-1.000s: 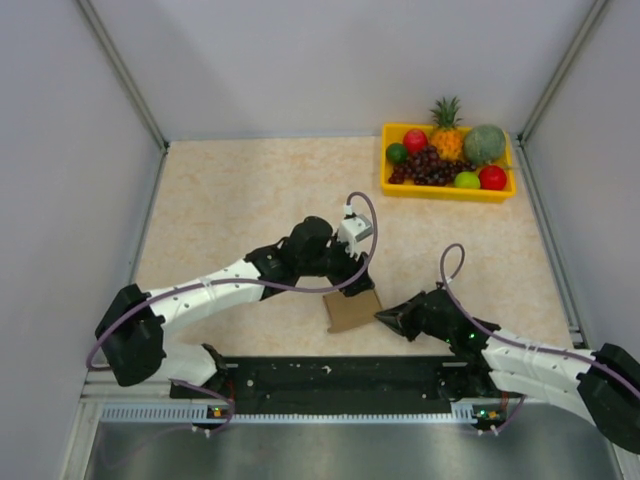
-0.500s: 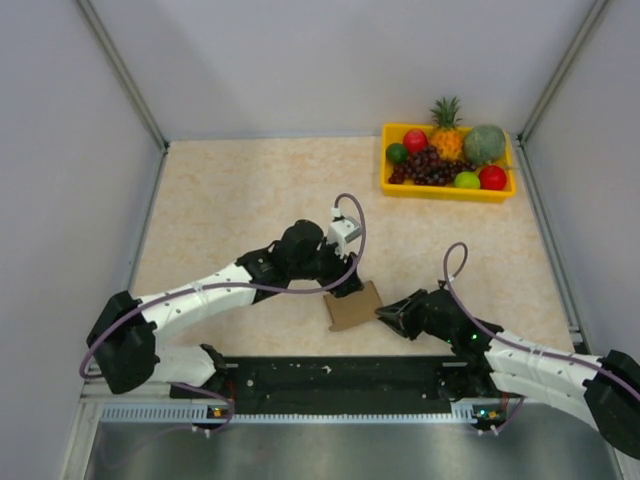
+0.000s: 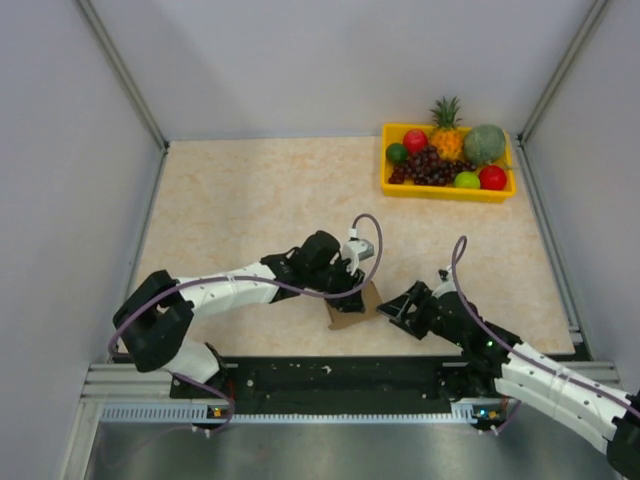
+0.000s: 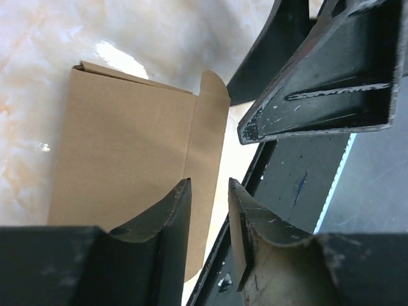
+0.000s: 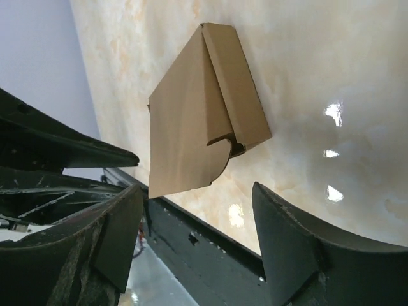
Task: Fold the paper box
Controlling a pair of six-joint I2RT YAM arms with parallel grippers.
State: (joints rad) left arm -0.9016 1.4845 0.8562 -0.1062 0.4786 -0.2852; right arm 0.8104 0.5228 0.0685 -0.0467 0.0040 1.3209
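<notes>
The paper box (image 3: 350, 310) is a small brown cardboard piece, partly folded, lying on the table near the front rail. In the right wrist view the paper box (image 5: 191, 121) shows a raised side panel and a rounded flap. My left gripper (image 3: 357, 289) hangs over its far edge. In the left wrist view the paper box (image 4: 121, 146) lies under my left gripper (image 4: 209, 182), whose jaws stand narrowly apart with nothing seen pinched. My right gripper (image 3: 393, 308) stands open just right of the box; in its own view the right gripper (image 5: 197, 188) is empty, apart from the cardboard.
A yellow fruit tray (image 3: 445, 192) holding several fruits sits at the back right. The black front rail (image 3: 330, 375) runs just in front of the box's near edge. Grey walls enclose the table on both sides.
My right gripper has opened, let go of the box's right edge and drawn slightly away. My left gripper has come down toward the box and narrowed its jaws.
</notes>
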